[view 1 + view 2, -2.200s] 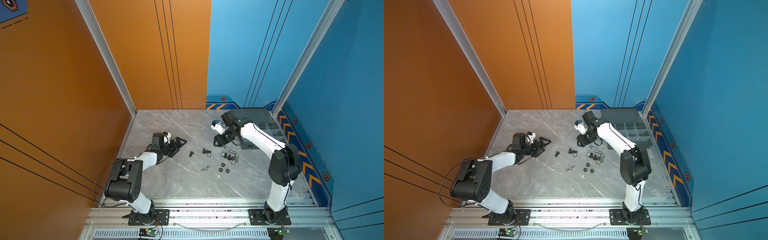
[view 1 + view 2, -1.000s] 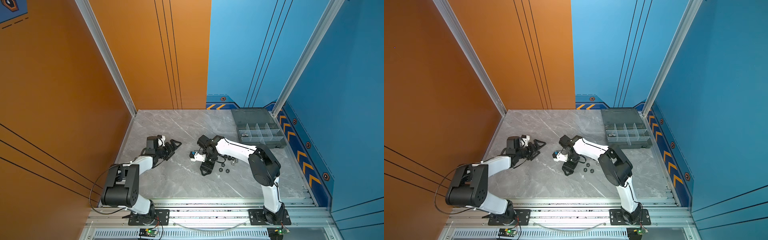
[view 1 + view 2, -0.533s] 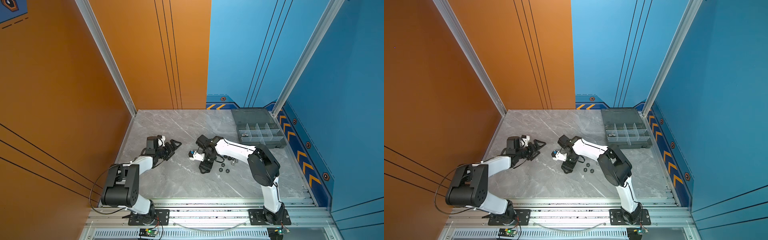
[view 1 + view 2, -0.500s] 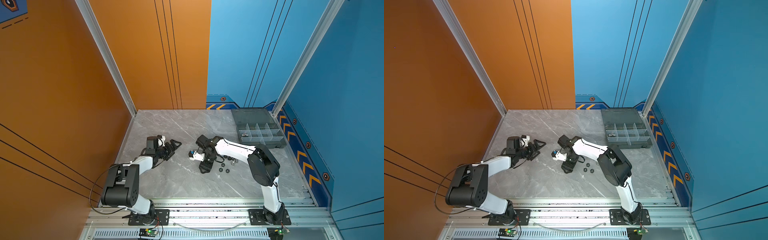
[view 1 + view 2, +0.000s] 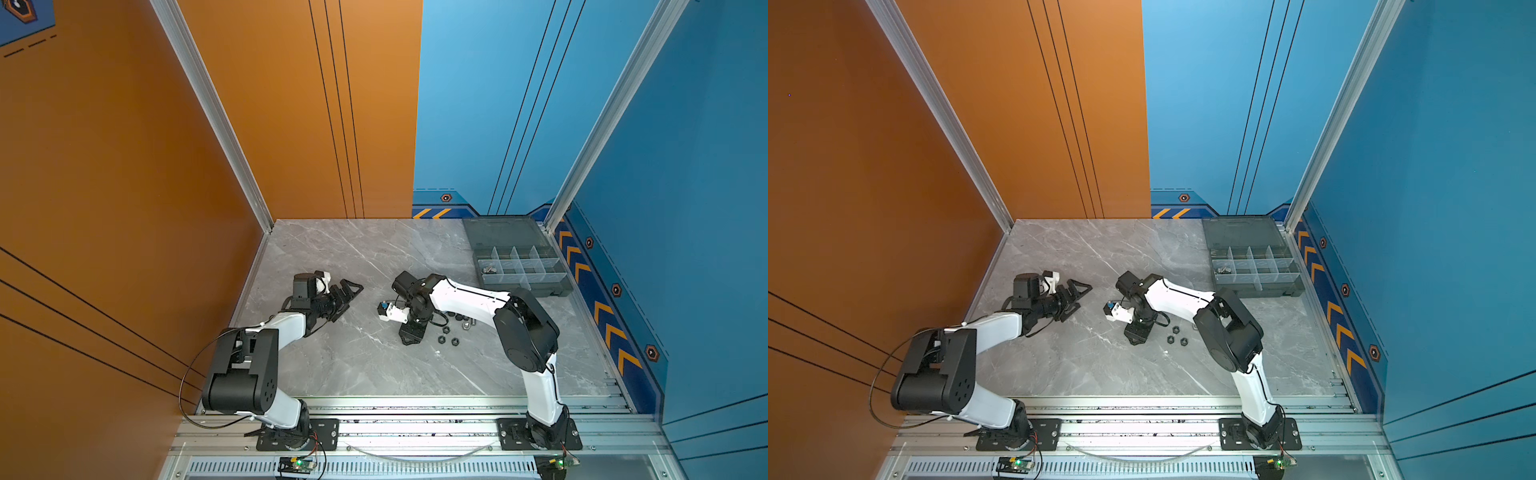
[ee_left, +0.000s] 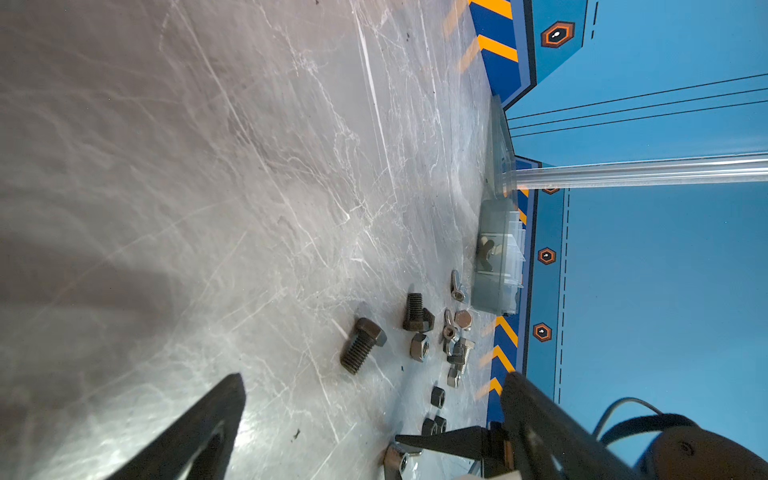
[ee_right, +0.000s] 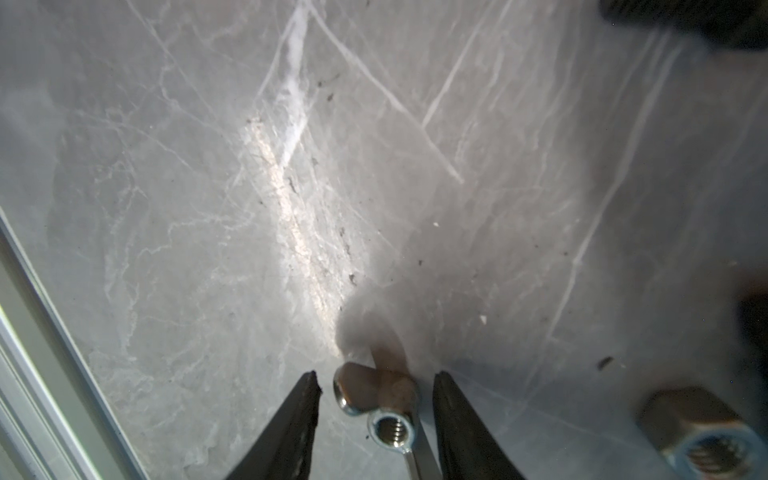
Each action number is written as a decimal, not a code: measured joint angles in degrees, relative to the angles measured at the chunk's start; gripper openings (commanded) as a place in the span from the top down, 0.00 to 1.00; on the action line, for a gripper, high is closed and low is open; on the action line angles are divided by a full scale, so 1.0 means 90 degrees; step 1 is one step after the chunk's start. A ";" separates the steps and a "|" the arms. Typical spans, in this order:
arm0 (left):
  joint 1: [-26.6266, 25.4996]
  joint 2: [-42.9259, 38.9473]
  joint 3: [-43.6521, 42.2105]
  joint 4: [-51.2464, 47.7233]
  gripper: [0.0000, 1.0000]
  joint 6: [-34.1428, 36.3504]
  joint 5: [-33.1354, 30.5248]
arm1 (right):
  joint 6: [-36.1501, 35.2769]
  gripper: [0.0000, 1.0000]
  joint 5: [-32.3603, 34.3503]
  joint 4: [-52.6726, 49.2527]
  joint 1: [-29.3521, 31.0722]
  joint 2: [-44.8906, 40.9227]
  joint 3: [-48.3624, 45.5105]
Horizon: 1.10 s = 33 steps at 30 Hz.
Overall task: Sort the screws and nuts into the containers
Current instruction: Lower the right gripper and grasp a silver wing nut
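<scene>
Moved: right arm has swung from the organizer box [image 5: 540, 286] to the middle of the table [image 5: 353, 365], and its jaws stand narrower than a second ago.
Right gripper [image 7: 374, 384]: tips down at the table, jaws parted on either side of a silver wing nut [image 7: 376, 395]; a sliver of gap shows on each side, so nothing is gripped.
Left gripper [image 5: 353, 297]: spread wide and empty, low over the table left of centre, pointing toward the loose hardware.
Nuts: a silver hex nut [image 7: 698, 432] lies near the wing nut; three black hex nuts [image 5: 446, 329] sit just beside the right gripper.
Screws: two black hex-head screws [image 6: 361, 345] lie on their sides among other loose fasteners, between the left gripper and the box.
Containers [image 5: 521, 264]: compartments of the box at the table's far right corner, lid [image 5: 503, 232] laid back flat; silver pieces [image 5: 489, 270] rest in a left-end compartment.
</scene>
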 measured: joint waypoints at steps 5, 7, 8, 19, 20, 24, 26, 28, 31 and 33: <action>0.0000 0.0000 0.0000 0.0000 0.02 0.0000 0.0000 | 0.0024 0.65 0.0000 0.0002 0.0000 0.0000 -0.0029; 0.0000 0.0000 0.0000 0.0000 0.02 0.0000 0.0000 | 0.0029 0.66 -0.0002 0.0002 0.0000 0.0000 -0.0029; 0.0000 0.0000 -0.0002 0.0000 0.02 0.0000 0.0000 | 0.0029 0.67 -0.0002 0.0002 0.0000 0.0000 -0.0029; 0.0000 0.0000 -0.0002 0.0000 0.02 0.0000 0.0000 | 0.0083 0.72 -0.0024 0.0051 -0.0002 0.0136 -0.0010; 0.0000 0.0000 -0.0002 0.0000 0.02 0.0000 0.0000 | 0.0085 0.72 -0.0024 0.0049 -0.0002 0.0141 -0.0007; 0.0000 0.0000 -0.0002 0.0000 0.03 0.0000 0.0000 | 0.0136 0.75 -0.0027 0.0049 -0.0002 0.0163 0.0022; 0.0002 0.0000 -0.0002 0.0000 0.02 0.0000 0.0000 | 0.0158 0.77 -0.0027 0.0051 -0.0002 0.0168 0.0032; 0.0005 0.0000 -0.0002 0.0000 0.02 0.0000 0.0000 | 0.0182 0.80 -0.0029 0.0058 -0.0002 0.0175 0.0034; 0.0005 0.0000 -0.0002 0.0000 0.02 0.0000 0.0000 | 0.0211 0.85 -0.0063 0.0090 -0.0002 0.0177 0.0044; 0.0005 0.0000 -0.0002 0.0000 0.03 0.0000 0.0000 | 0.0226 0.87 -0.0075 0.0097 -0.0002 0.0177 0.0046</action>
